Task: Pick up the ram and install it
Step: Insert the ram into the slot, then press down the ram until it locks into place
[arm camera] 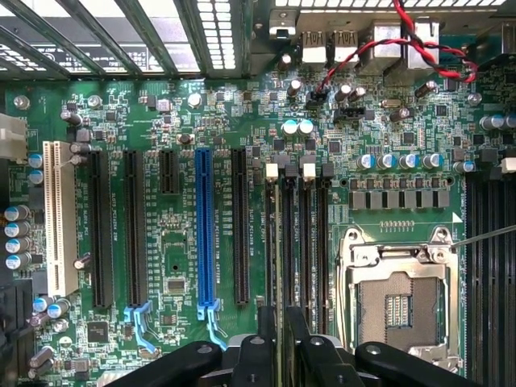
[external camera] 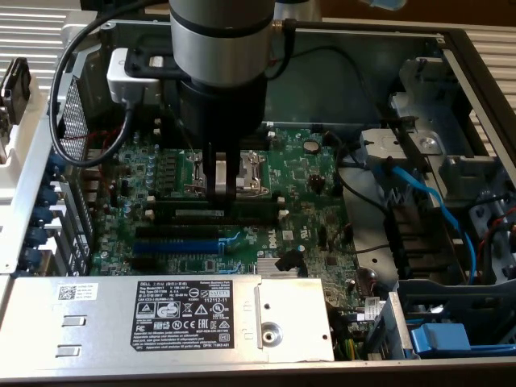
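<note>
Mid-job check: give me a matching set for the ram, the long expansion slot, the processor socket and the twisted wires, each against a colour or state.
1. ram
2. long expansion slot
3. processor socket
4. twisted wires

A. red and black
B. edge-on between the fingers of the gripper, over the black memory slots
C. blue
D. empty, with a metal frame around it

Pairs: 1-B, 2-C, 3-D, 4-A
</note>
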Controlling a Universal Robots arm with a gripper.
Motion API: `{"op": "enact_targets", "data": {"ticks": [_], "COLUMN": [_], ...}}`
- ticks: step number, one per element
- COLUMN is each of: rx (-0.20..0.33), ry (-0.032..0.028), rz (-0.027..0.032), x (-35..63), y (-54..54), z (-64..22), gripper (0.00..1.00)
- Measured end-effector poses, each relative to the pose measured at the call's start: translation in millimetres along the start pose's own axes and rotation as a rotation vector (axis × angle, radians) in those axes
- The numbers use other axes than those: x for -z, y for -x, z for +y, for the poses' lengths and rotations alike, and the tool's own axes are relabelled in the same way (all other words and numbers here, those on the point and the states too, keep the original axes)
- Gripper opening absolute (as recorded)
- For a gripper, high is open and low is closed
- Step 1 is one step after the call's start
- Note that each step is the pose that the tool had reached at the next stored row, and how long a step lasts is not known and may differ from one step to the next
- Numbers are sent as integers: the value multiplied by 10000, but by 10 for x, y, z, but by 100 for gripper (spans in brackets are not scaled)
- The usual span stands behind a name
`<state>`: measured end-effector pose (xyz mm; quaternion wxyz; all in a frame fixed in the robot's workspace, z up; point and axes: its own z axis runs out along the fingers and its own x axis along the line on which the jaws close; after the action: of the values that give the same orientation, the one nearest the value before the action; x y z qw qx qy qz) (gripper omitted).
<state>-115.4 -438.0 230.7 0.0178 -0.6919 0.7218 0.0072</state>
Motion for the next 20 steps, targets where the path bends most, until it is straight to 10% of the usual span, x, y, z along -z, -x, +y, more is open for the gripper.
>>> {"op": "enact_targets", "data": {"ticks": [20], "rx": [0], "ry": [0], "rz": [-3], "x": [134], "y": [5], "z": [-2], "gripper": [20]}}
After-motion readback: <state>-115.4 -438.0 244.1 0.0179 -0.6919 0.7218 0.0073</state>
